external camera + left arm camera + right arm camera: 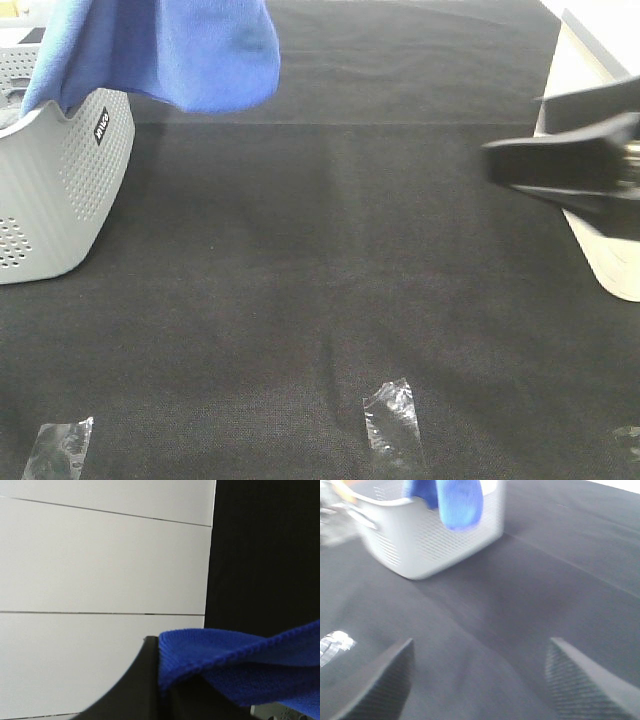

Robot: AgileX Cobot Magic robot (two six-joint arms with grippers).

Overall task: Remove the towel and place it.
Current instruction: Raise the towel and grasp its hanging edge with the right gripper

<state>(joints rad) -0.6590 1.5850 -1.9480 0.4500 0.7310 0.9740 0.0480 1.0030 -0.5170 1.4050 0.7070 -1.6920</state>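
Note:
The royal-blue towel (170, 45) hangs from above at the upper left, lifted over the grey perforated basket (60, 180), with its lower edge still at the basket's rim. In the left wrist view the towel (250, 665) drapes across my left gripper (170, 690), which looks shut on it. Both black fingers show there. My right gripper (560, 165) is blurred at the right, over the black table, far from the towel. In the right wrist view it (480, 650) is open and empty, facing the basket (430, 535) and the towel (455, 500).
A black cloth covers the table (330, 280). Strips of clear tape (393, 420) lie near the front edge. A white boxy object (590, 100) stands at the right edge behind my right gripper. White wall panels (100, 570) fill the left wrist view.

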